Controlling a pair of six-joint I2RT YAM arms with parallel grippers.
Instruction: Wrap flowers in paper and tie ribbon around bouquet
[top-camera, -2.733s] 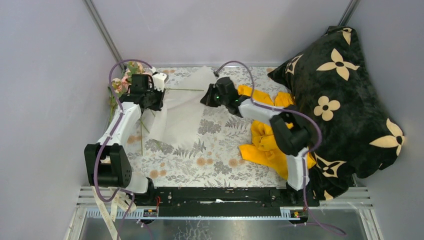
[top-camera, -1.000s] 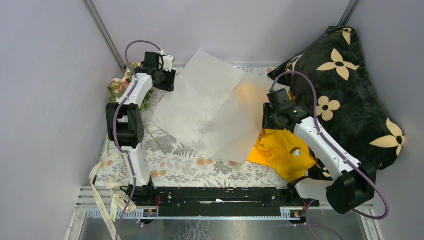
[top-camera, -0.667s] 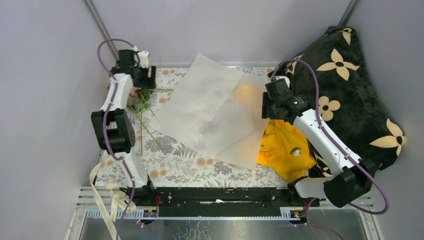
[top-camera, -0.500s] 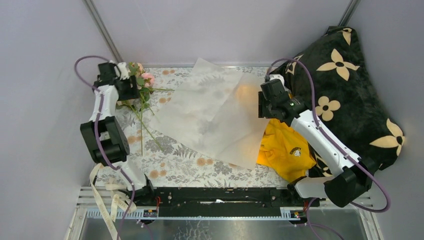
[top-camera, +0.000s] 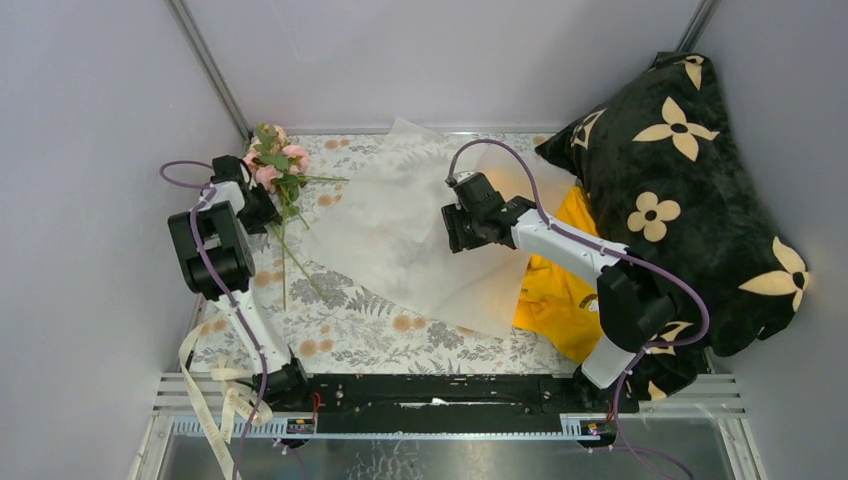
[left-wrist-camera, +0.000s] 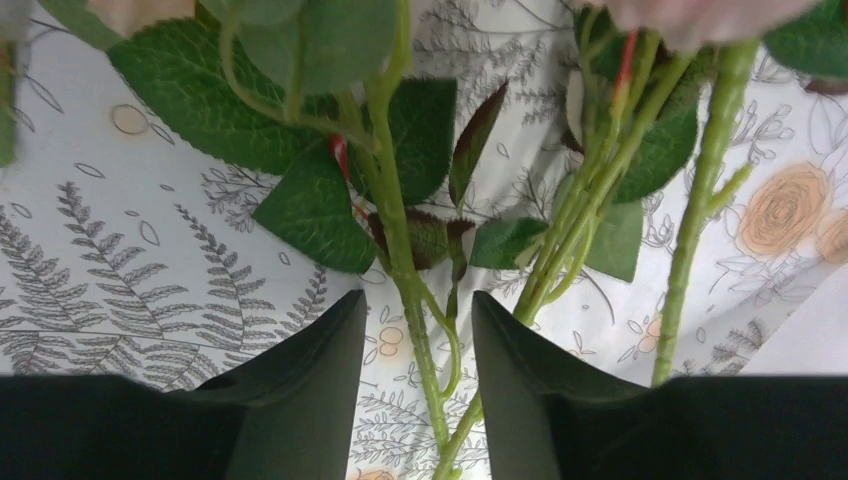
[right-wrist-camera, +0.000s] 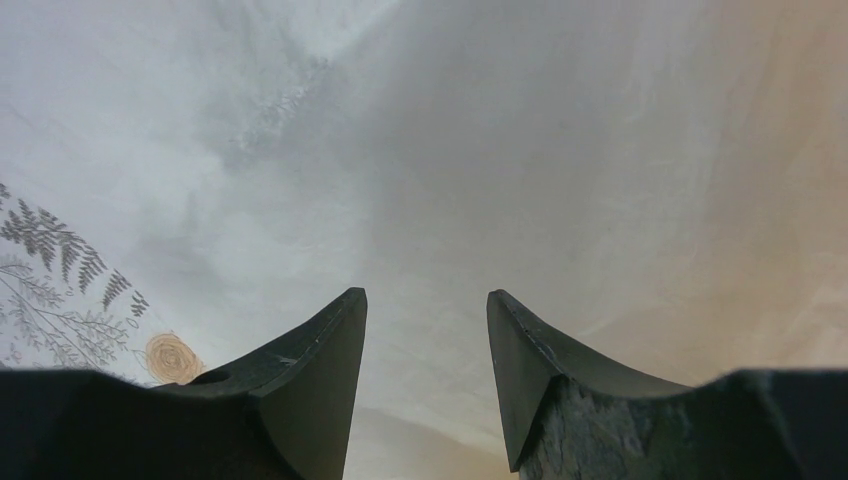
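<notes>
The flowers lie at the far left of the table, pink blooms toward the back, thin stems running toward me. My left gripper hangs low over those stems, open; a green stem runs through the gap, touching neither finger. The paper is spread flat across the middle, its right part over yellow cloth. My right gripper hovers open over the sheet, nothing between its fingers. The cream ribbon dangles off the near left corner. No wrapped bouquet exists.
A yellow garment lies right of the paper, partly under it. A big black pillow with cream flower shapes fills the right side. Grey walls close in the back and left. The floral tablecloth shows in front of the paper.
The left gripper came down from the back left corner onto the flower stems. The right arm swung left from the paper's right edge to over its middle. The paper stayed spread.
</notes>
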